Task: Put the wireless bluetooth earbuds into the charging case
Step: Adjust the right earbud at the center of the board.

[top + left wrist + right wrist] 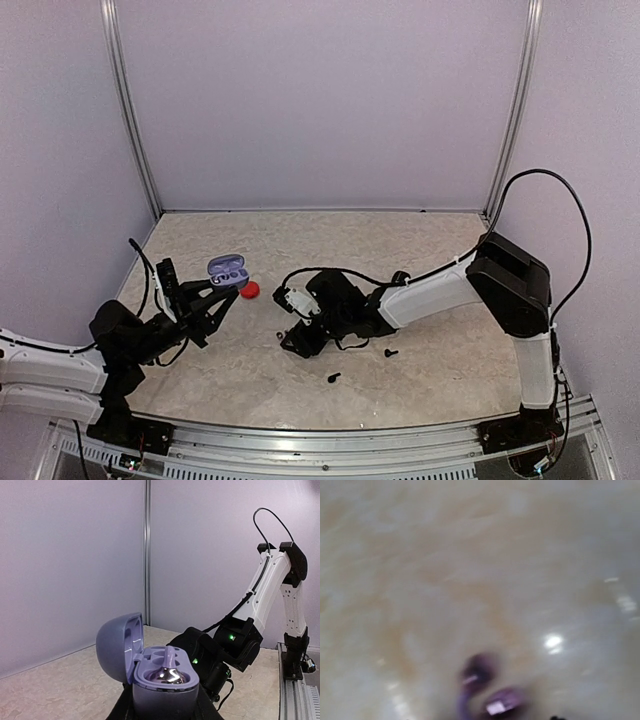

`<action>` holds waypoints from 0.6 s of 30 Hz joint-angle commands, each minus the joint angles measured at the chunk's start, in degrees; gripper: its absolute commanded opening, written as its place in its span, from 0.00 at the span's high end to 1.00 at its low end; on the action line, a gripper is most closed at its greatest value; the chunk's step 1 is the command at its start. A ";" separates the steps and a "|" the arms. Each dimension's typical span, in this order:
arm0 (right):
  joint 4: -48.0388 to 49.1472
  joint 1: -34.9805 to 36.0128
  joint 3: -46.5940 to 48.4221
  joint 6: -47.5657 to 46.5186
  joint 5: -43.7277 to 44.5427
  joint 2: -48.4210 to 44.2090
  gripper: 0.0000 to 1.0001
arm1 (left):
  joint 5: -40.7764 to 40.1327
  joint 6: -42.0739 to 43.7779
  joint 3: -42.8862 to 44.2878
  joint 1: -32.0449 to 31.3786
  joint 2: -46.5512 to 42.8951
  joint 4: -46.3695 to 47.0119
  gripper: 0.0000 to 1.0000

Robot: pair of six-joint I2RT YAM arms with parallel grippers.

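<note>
Lavender charging case (165,682) sits clamped in left gripper (224,282); blurry earbud (497,705) lies just beneath right gripper (298,340) — jaws unreadable.

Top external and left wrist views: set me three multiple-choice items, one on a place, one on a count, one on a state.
1. Where is the lavender charging case?
A. Lying in the back left corner
B. Held in the left gripper
C. Propped against the right wall

2. How many small black earbuds lie loose on the table?
A. None
B. Two
C. Five

3. How is the case's lid?
A. Swung open
B. Snapped shut
C. Removed altogether

Answers:
1 B: it sits raised at the left arm's tip.
2 B: one lies mid-right and the other nearer the front edge.
3 A: it stands up beside a seated silvery earbud.
</note>
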 commanded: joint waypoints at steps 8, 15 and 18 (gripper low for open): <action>0.78 0.67 1.54 5.04 4.42 2.53 0.39 | -1.74 1.07 -1.44 0.30 -3.05 0.87 1.00; -0.13 2.53 5.18 5.03 2.82 5.96 0.41 | -1.74 1.12 -1.71 0.30 -3.12 1.20 1.00; -0.14 2.61 6.20 4.49 2.64 7.02 0.41 | -1.79 1.00 -2.08 0.30 -3.29 1.47 1.00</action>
